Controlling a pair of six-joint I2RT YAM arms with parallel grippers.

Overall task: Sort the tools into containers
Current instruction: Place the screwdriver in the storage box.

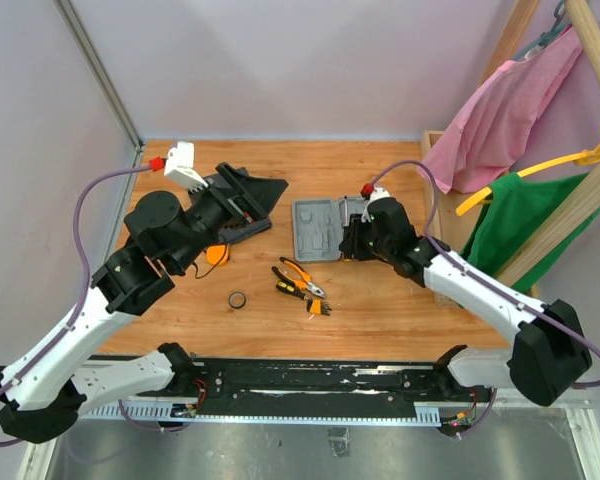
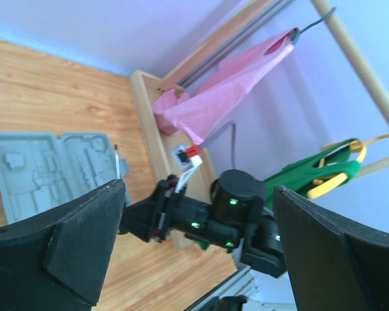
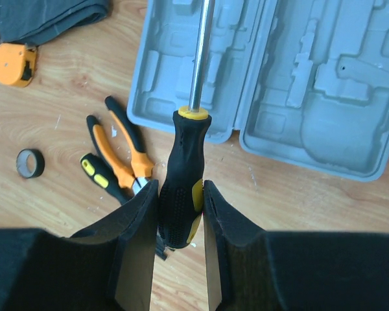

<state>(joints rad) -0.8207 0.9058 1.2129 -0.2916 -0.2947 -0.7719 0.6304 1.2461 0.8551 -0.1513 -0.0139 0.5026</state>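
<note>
Wooden table (image 1: 400, 300) | grey case (image 1: 320, 228) | pouch (image 1: 267, 190) | pliers (image 1: 302, 277) | tape ring (image 1: 237, 299) | orange piece (image 1: 216, 255)

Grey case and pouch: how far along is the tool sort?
Done: nothing visibly. The grey case lies open, the recesses in view empty; the dark pouch hides its inside.
In hand: the right gripper holds a black-and-yellow screwdriver, shaft over the case. The left gripper is open and empty, over the pouch.
Left: pliers, second screwdriver, tape ring, orange tape measure and bit holder lie on the table.
</note>
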